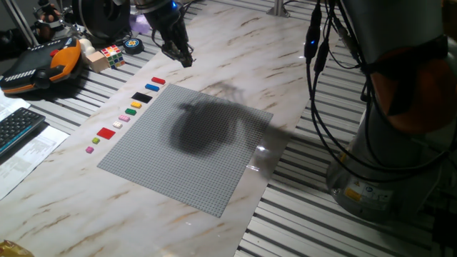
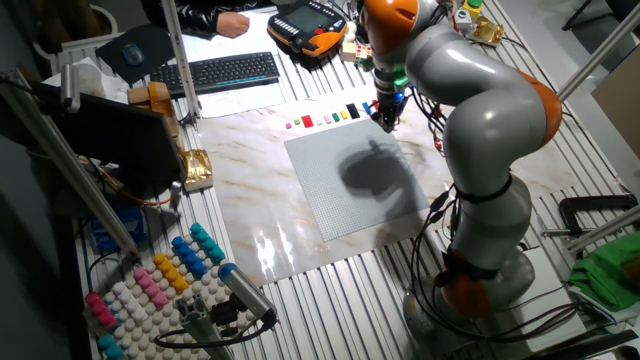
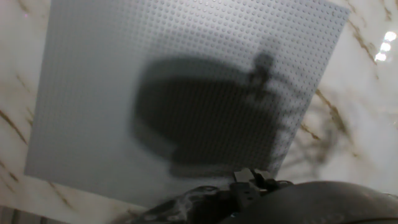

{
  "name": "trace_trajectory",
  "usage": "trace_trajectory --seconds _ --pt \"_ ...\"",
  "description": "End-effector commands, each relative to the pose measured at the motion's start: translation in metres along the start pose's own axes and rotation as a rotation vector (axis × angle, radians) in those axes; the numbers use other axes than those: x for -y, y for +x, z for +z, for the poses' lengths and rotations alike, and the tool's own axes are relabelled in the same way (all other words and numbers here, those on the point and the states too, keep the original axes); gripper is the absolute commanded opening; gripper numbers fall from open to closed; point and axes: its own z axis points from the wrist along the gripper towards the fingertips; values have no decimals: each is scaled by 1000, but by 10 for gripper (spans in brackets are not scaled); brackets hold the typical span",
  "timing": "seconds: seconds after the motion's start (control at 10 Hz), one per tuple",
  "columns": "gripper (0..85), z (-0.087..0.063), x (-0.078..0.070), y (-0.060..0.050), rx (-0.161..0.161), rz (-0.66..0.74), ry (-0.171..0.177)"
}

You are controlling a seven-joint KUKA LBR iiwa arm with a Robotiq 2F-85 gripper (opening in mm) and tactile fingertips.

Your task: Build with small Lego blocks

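Arm point(image 2: 480, 110) bends up from its base by the table edge, elbow high, forearm reaching over the grey baseplate point(image 1: 187, 146) w/ wrist angled down toward the far corner. Gripper point(image 1: 180, 53) hangs above the marble table point(image 1: 285, 64), just past the plate's corner, near the brick row, not touching anything visible. Jaws: nearly shut; fingers dark and small in both fixed views, and hand view shows only baseplate, shadow and blurred hardware at bottom. Nothing seen held. Small Lego blocks point(image 1: 132, 107) lie in a line on the table just beside the plate's edge: red point(image 1: 158, 81), blue point(image 1: 152, 88), black point(image 1: 142, 97), yellow point(image 1: 136, 105), green, white, larger red point(image 1: 106, 133), pink point(image 1: 90, 149). Puzzle cube point(image 1: 111, 54) sits well apart.
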Motion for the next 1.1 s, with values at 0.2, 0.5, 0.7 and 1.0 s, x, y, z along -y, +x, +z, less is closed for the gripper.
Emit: trace_trajectory --seconds 0.2,0.5,0.7,1.0 --pt "7 0 0 0 2 0 6" --pt "7 0 0 0 71 136 -57" --pt "7 0 0 0 68 194 -70" --pt "7 0 0 0 76 327 -44"
